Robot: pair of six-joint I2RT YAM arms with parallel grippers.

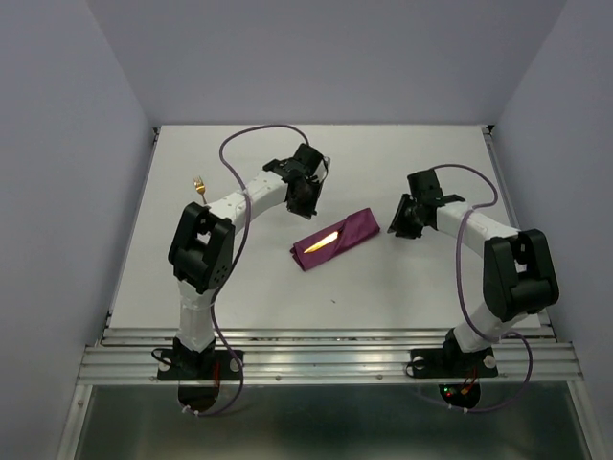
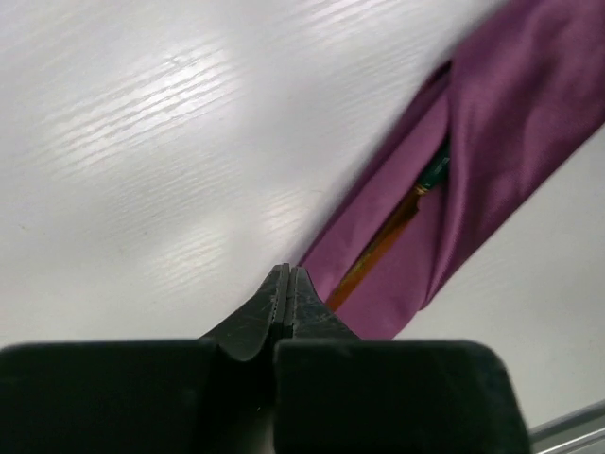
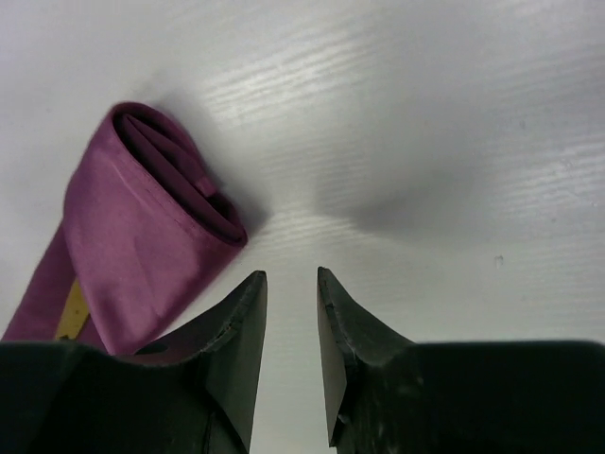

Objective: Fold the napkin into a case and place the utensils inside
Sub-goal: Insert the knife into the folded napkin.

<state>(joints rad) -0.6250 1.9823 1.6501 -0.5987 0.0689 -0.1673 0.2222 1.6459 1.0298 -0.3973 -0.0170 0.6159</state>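
1. The left fingers [image 2: 286, 295] are pressed together with nothing between them. Their tips hover above the counter near the long edge of the case [image 2: 492, 142], clear of the cloth.
2. The right fingers [image 3: 253, 303] stand partly apart and empty, with a slot of bare counter [image 3: 425, 142] showing between them. The folded end of the case lies just to their left, near but apart.
3. The case is the napkin [image 1: 350, 232] folded into a narrow layered strip. It lies slantwise in the middle of the counter between the two sets of fingers, its far end toward the right arm [image 1: 517, 273].
4. The knife [image 2: 378, 248] is tucked lengthwise into the fold, its dark handle under the flap and its gold blade showing at the open near-left end. Lying along the strip, it fits the pocket's length.
5. The fork [image 1: 199, 184] lies on the counter at the far left, beside the left arm [image 1: 201, 249], well apart from the case and from both sets of fingers.
6. Judged from this, one utensil is in and the fork is not yet. The left fingers are on the fork's side and would have to open to take it, while the right fingers are placed where they could steady the closed end.
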